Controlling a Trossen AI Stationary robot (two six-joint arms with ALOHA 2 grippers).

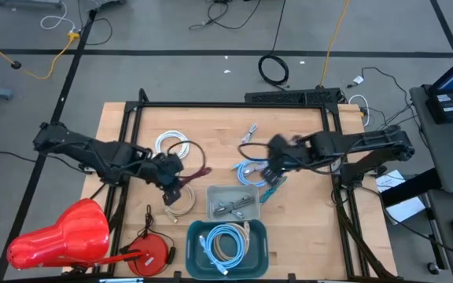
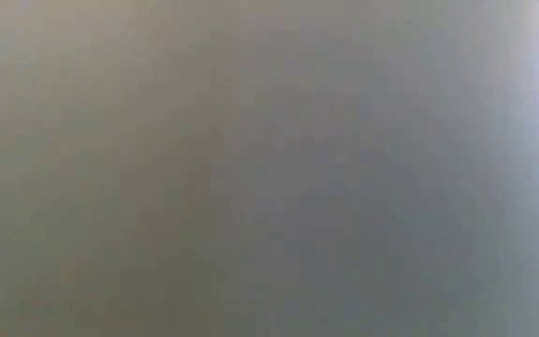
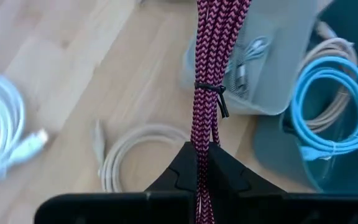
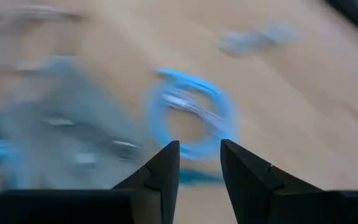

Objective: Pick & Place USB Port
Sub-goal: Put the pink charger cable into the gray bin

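My left gripper [image 1: 173,181] is shut on a maroon braided cable [image 1: 199,163], a bundle tied with a black twist tie [image 3: 211,93], left of the grey tray [image 1: 233,202]. My right gripper [image 1: 272,171] is open and hovers over a coiled blue cable [image 1: 250,173] that lies flat on the table; the right wrist view shows this coil [image 4: 191,115] just beyond the open fingers [image 4: 163,165], blurred. The grey tray holds bundled grey cables. A teal bin [image 1: 228,245] near the table's near edge holds blue and beige cables. The low view shows only grey. My left gripper [image 3: 202,152] pinches the maroon cable's bundled strands [image 3: 202,134] between its two fingers, several strands together, a little below the black twist tie. The bundle runs straight on from the fingertips, along the fingers, and passes in front of the grey tray [image 3: 272,56].
A white cable coil [image 1: 171,145] lies behind the left gripper and a beige coil [image 1: 181,203] beside the tray. A silver cable [image 1: 250,132] lies near the far side. A red plastic object [image 1: 61,236] and a red round lamp base sit at the near left corner.
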